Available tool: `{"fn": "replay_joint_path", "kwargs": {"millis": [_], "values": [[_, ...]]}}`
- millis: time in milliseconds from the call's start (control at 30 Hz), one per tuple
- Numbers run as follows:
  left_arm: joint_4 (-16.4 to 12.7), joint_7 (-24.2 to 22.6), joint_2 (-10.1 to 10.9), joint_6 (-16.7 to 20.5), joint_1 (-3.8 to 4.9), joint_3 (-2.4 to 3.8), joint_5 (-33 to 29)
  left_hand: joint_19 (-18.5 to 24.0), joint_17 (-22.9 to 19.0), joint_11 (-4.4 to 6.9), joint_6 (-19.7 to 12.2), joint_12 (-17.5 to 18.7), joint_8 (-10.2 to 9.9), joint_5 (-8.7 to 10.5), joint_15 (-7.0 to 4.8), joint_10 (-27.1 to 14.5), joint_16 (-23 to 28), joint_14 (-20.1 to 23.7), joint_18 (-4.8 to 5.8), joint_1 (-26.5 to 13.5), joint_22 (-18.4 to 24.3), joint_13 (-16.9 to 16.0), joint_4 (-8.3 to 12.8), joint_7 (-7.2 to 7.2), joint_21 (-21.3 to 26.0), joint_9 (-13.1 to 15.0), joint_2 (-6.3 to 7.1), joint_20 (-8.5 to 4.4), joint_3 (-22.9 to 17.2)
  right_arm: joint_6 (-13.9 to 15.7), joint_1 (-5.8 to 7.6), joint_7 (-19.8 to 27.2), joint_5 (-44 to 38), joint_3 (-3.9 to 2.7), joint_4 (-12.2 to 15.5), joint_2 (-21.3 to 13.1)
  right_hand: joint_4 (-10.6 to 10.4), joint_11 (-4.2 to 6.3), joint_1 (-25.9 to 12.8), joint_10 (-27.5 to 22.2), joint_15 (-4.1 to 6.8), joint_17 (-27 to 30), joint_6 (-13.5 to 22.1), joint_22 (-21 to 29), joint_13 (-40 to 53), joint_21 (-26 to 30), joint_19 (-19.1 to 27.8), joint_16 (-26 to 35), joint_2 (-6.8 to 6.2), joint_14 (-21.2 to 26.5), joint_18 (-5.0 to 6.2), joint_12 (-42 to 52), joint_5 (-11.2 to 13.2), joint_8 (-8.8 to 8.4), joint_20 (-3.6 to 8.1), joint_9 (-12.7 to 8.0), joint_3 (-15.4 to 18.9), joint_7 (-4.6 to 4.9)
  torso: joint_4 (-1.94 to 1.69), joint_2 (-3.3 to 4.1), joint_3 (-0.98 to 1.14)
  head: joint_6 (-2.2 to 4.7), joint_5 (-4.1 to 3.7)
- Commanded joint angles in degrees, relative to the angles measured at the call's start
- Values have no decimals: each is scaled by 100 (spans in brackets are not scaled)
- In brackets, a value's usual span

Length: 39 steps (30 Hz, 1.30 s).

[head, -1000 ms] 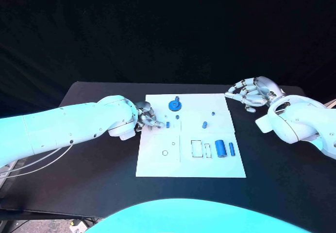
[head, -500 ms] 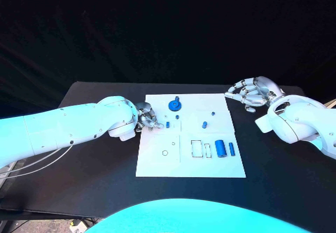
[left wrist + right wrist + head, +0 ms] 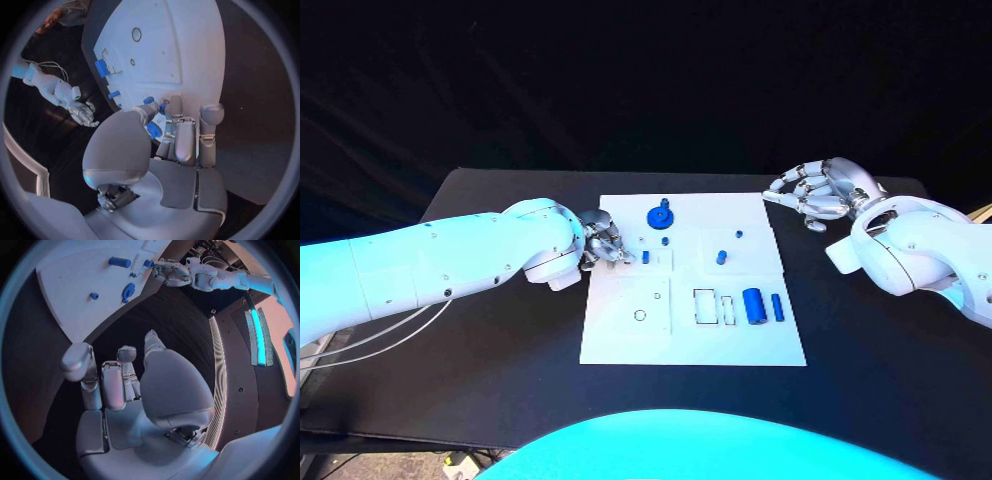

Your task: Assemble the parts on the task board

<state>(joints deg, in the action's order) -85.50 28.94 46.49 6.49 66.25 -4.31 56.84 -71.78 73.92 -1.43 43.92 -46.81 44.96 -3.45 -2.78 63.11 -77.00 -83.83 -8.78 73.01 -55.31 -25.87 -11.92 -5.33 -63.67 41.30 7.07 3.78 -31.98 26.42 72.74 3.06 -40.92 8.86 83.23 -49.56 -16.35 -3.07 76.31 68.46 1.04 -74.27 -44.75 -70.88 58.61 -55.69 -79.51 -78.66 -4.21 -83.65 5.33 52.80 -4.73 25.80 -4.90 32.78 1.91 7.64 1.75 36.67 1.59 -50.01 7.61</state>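
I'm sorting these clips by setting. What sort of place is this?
Most likely a robotics lab or test cell. A black table carries only a white task board with small blue parts, the backdrop is dark, and the left hand works at the board's edge.

Head view is taken from above the table (image 3: pixel 502 400), facing down and forward; the whole board (image 3: pixel 625 340) is seen from well back, with both arms entering from the picture's sides. Left wrist view is shot from behind the left hand (image 3: pixel 178 142), very near it, aimed along the fingers at the board (image 3: pixel 187 50), which is seen close; the right hand (image 3: pixel 81 111) is caught farther off. Right wrist view is shot from behind the right hand (image 3: pixel 125 385), facing over the table edge toward the board (image 3: pixel 75 285), seen farther away, with the left hand (image 3: pixel 170 270) beyond it. The board and blue parts (image 3: pixel 753 304) are shared by all three views.
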Motion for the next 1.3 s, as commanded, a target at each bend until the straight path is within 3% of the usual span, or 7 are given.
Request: {"fn": "replay_joint_path", "kwargs": {"millis": [33, 433, 733, 1000, 1300], "values": [[-25, -26, -14, 17, -6, 3, -78, -50, 138, 105, -153, -60, 156, -151, -35, 114, -128, -145, 151, 40, -106, -81, 180, 78, -102, -2, -15, -59, -1000, -22, -3, 9, -6, -1, 3, 3, -8, 31, -38, -49, 44, -159, -27, 27, -36, 47, -34, 90, 242, -266, 90, -9, 46, -95, 45, 78, 263, -19, 1, -3, -1, 1, 0], [-57, -36, 18, -15, -7, 10, -362, -46, 161, 117, -178, -101, 334, -155, -42, 187, -141, -151, 152, -160, -148, -102, 432, 83, -138, -13, 37, -62, -1420, -41, -5, 0, -8, -1, 2, -1, -8, 31, -38, -49, 44, -159, -27, 27, -36, 47, -34, 90, 242, -266, 90, -9, 46, -95, 45, 78, 263, -19, 1, -2, 1, 1, -6], [-150, -24, 150, -134, 4, 60, -574, -34, 166, 120, -181, -129, 407, -150, -44, 205, -144, -152, 152, -253, -158, -119, 554, 83, -148, -23, 42, -64, -1600, -61, -5, -17, -13, -1, -1, -5, -7, 33, -28, -50, 46, -158, -33, 32, -47, 66, -37, 99, 252, -266, 91, -6, 47, -99, 46, 82, 281, -21, -3, -9, 4, 1, -8], [-187, 8, 273, -516, 107, 143, -736, -7, 166, 120, -189, -138, 433, -145, -41, 201, -143, -149, 146, -293, -133, -126, 614, 85, -128, -30, 46, -63, -1669, -77, -5, -30, -19, -1, -11, 0, -7, 33, -28, -50, 46, -158, -33, 32, -47, 66, -37, 99, 252, -266, 91, -6, 47, -99, 46, 82, 281, -21, -1, -3, -3, 1, 0], [-74, 32, 239, -865, 184, 175, -892, 16, 167, 116, -201, -141, 449, -143, -38, 185, -142, -143, 143, -330, -122, -131, 662, 80, -117, -39, 38, -60, -1722, -84, -6, -32, -21, -1, -19, 10, -7, 33, -28, -50, 46, -158, -33, 32, -47, 66, -37, 99, 252, -266, 91, -6, 47, -99, 46, 82, 281, -21, 0, 4, -5, 11, -2]]}}
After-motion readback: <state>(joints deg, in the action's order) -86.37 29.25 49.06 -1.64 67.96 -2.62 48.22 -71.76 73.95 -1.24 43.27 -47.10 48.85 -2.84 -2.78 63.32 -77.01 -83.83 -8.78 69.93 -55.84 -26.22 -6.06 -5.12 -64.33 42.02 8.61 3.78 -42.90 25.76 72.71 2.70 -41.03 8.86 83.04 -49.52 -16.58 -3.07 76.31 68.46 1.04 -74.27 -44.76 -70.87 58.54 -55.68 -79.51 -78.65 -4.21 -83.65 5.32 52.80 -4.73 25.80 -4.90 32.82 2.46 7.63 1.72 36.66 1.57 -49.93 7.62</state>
